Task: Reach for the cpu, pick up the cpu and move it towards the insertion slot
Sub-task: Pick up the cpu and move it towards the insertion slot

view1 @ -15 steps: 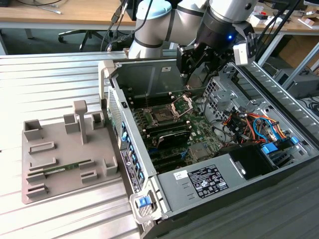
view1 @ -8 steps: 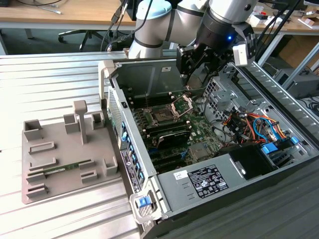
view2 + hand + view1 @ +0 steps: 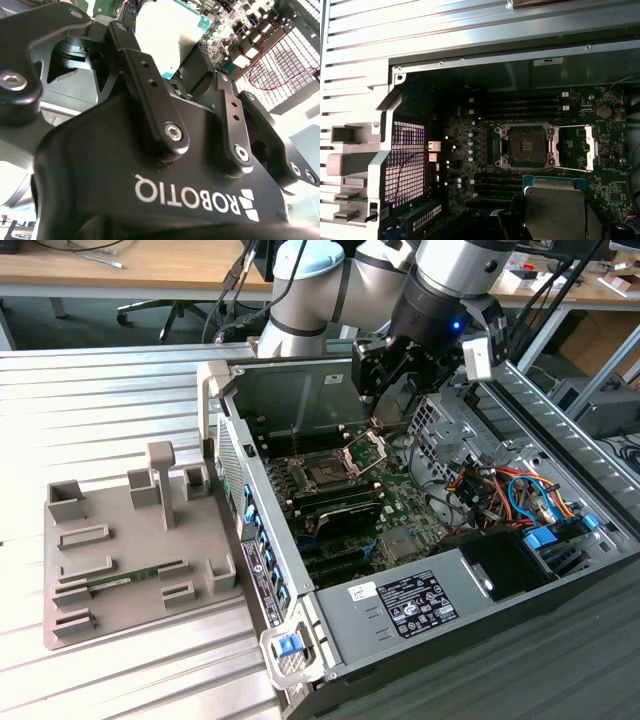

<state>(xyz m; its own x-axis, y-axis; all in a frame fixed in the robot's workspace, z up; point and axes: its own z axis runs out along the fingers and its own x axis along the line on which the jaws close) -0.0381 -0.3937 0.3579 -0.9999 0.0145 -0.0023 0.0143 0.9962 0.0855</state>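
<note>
In the exterior view, the arm reaches down from the far side into an open computer case (image 3: pixel 440 540) that lies on a ribbed metal table (image 3: pixel 100 400). The gripper (image 3: pixel 392 412) hangs over the far part of the motherboard, just above and to the exterior view's right of the insertion slot (image 3: pixel 328 474), whose hinged bracket (image 3: pixel 366 452) stands raised. The cpu cannot be made out here under the black fingers. To the exterior view's left of the case sits a grey plastic tray (image 3: pixel 130 560) with a thin green memory stick (image 3: pixel 135 577) lying in one recess.

In the second wrist view, the gripper (image 3: pixel 192 75) is seen from behind its black body, and its fingers (image 3: pixel 150 95) are clamped on the cpu (image 3: pixel 167 32), which shows as a pale square plate with a teal edge, held over the motherboard.

In the first wrist view, the cpu (image 3: pixel 554 210) shows its silvery lid and green rim, held above the board. The insertion slot (image 3: pixel 525 146) lies close beside it, clear of it, dark inside its silvery frame, with the bracket (image 3: pixel 575 148) swung open to one side. Long black memory slots (image 3: pixel 525 105) run on the slot's other side.
</note>
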